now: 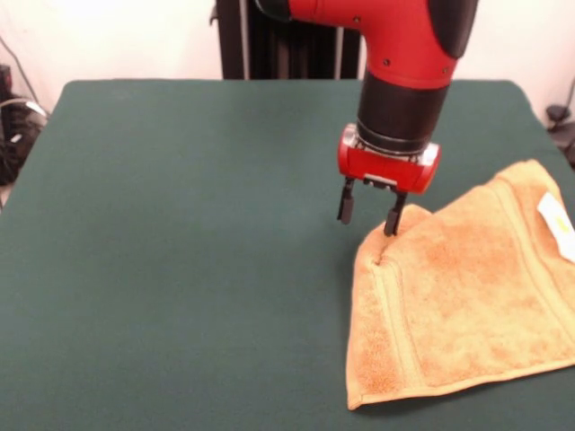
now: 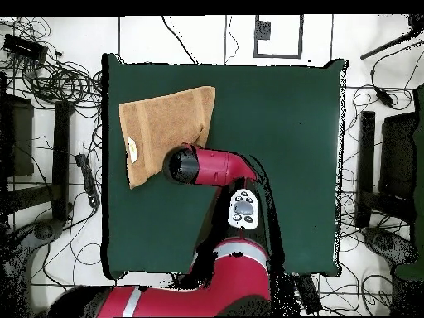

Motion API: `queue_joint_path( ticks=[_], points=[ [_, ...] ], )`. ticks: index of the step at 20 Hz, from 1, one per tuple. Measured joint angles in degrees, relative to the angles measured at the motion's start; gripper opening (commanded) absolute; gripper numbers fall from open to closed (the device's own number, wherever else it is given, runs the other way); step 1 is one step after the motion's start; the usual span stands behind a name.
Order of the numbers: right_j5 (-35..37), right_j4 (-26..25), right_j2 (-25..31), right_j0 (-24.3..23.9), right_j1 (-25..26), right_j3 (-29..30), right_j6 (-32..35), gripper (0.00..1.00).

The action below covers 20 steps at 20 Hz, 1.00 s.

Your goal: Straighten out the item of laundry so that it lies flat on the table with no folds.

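Front view: open gripper [image 1: 370,214] at towel [image 1: 467,296] corner, table [image 1: 180,251].

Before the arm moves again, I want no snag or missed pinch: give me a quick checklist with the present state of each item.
1. Gripper open: ok, fingers apart.
2. Gripper at the towel: ok, one fingertip meets its raised corner.
3. Cloth between the fingers: not ok, the other finger hangs over the bare table.
4. Towel flat: not ok, rumpled at the corner by the gripper.
5. Towel fully on the table: ok, the overhead view shows all of it on the table.
6. Label clear of the gripper: ok.
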Motion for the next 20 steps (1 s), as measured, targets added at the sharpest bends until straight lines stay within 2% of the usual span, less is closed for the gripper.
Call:
queue_joint_path(
  ticks=[10,20],
  points=[
    [0.0,0.0,-0.4,0.5,2.2,-0.8,0.0,1.0],
    [0.0,0.8,-4.4,4.9,4.0,-3.2,0.0,1.0]
  ],
)
